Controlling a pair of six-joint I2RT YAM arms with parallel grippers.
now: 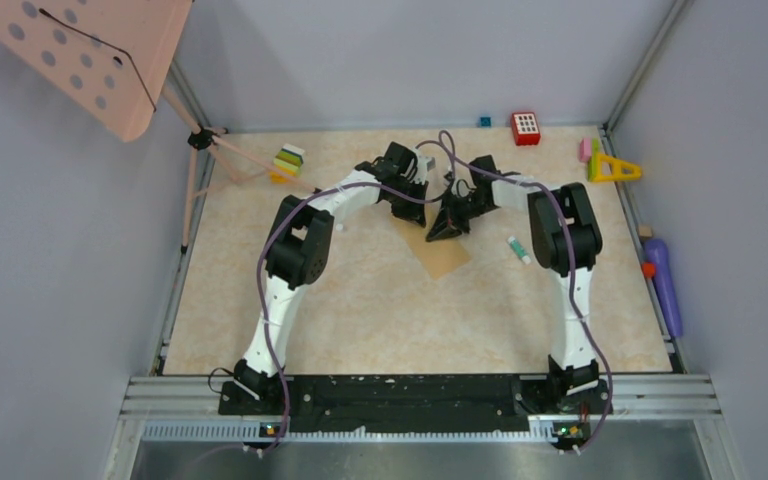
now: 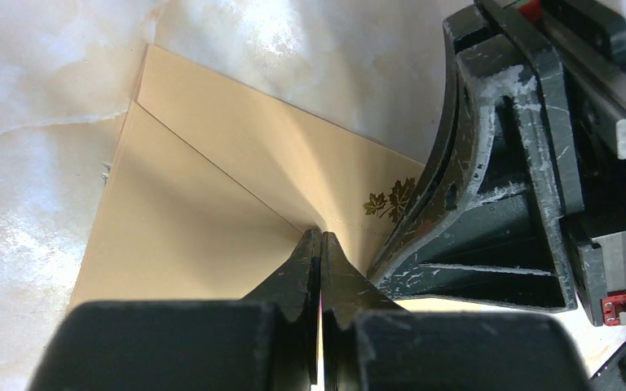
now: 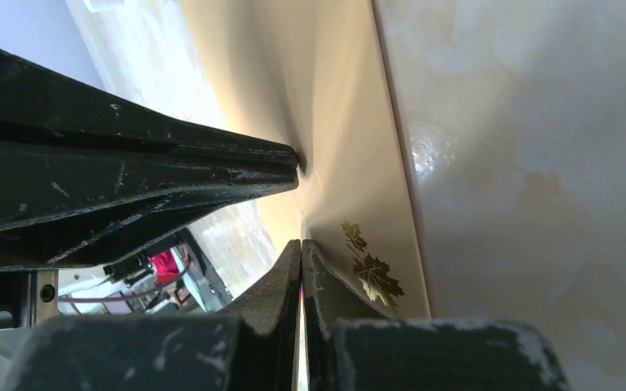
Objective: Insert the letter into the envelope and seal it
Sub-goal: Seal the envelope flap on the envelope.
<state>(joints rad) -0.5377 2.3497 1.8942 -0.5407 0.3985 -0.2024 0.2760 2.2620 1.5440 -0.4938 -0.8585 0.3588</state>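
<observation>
The tan envelope (image 1: 442,256) lies flat in the middle of the table, its flap side with a gold maple-leaf print (image 2: 390,199) towards the grippers. My left gripper (image 1: 415,214) and right gripper (image 1: 438,232) meet over its far end. In the left wrist view my left gripper (image 2: 320,238) is shut, pinching the envelope (image 2: 212,187) where its flap fold ends; the right gripper (image 2: 376,270) stands right beside it. In the right wrist view my right gripper (image 3: 301,244) is shut on the envelope (image 3: 334,98) next to the leaf print, and the left gripper (image 3: 293,159) pinches the paper just beyond. No pale letter sheet shows.
A white and green tube (image 1: 518,250) lies right of the envelope. Toy blocks (image 1: 288,160), a red block (image 1: 525,127), a yellow triangle (image 1: 615,168) and a purple cylinder (image 1: 663,285) sit along the back and right edges. A pink perforated stand (image 1: 90,50) overhangs the back left.
</observation>
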